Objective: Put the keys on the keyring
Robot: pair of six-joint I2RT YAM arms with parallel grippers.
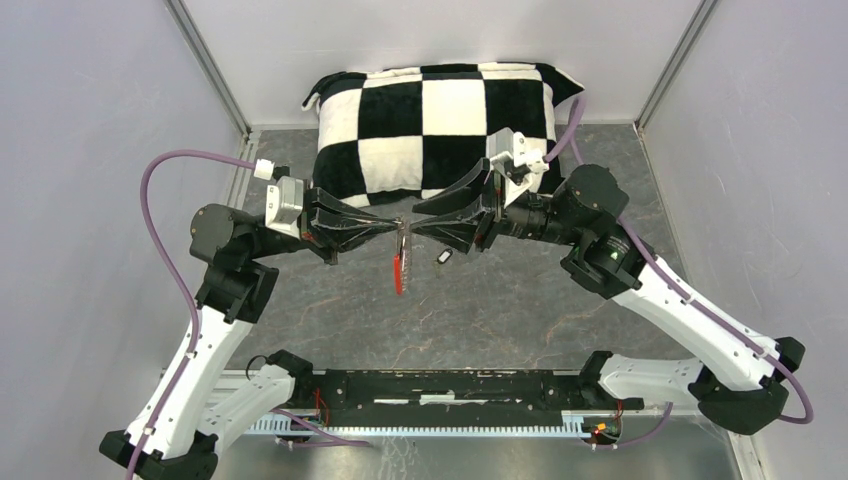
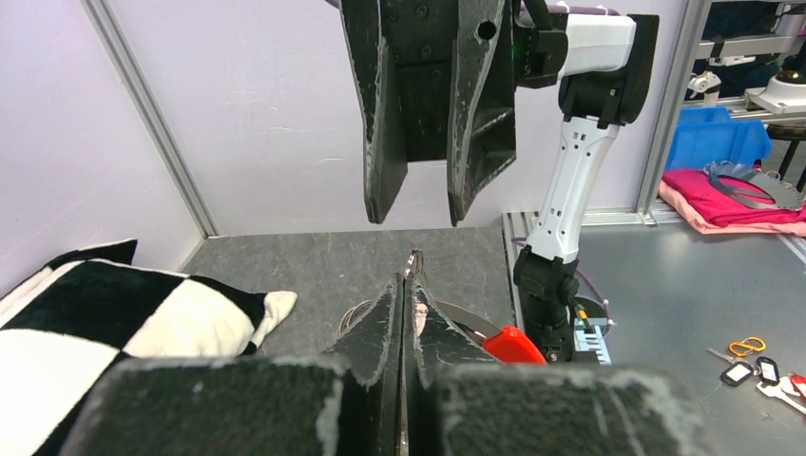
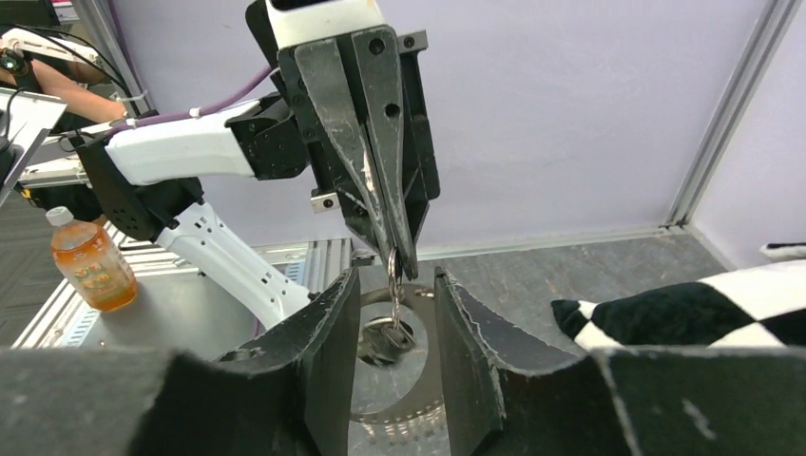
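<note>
In the middle of the top view, the left gripper (image 1: 389, 226) has its jaws clamped on the keyring (image 1: 399, 262), whose red sleeve dangles below. The right gripper (image 1: 414, 220), jaws apart and empty, faces it. A hanging key (image 3: 385, 337) seems already threaded. The second key (image 1: 444, 257) lies on the desk (image 1: 500, 320) just to the right and the right gripper will probably take the keyring next.

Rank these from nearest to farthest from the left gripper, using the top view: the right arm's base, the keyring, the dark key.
1. keyring: pinched in the left gripper, hanging beneath it.
2. dark key: just right of the ring.
3. right arm's base: far right, at the near edge.
</note>
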